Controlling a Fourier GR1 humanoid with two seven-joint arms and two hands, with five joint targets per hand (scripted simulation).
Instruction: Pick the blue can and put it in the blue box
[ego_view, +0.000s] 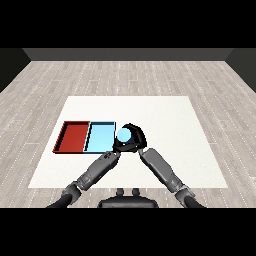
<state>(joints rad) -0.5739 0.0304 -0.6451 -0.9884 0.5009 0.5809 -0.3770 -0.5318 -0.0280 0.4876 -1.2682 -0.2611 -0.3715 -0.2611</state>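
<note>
Even, bright light; white table (165, 115) glare-free, shadows faint.

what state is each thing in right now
blue can: held in the right hand, just right of the light blue tray, not in it
right hand: curled round the can
left hand: by the can, fingers hidden
light blue tray: nothing inside
red tray: nothing inside

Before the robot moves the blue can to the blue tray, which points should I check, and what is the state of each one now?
1. Blue can held by right hand: ok, fingers curl round it.
2. Can over light blue tray: not ok, it is beside the right edge.
3. Tray free inside: ok.
4. Red tray away from can: ok.
5. Left hand out of the way: cannot tell, it is close under the can.
</note>
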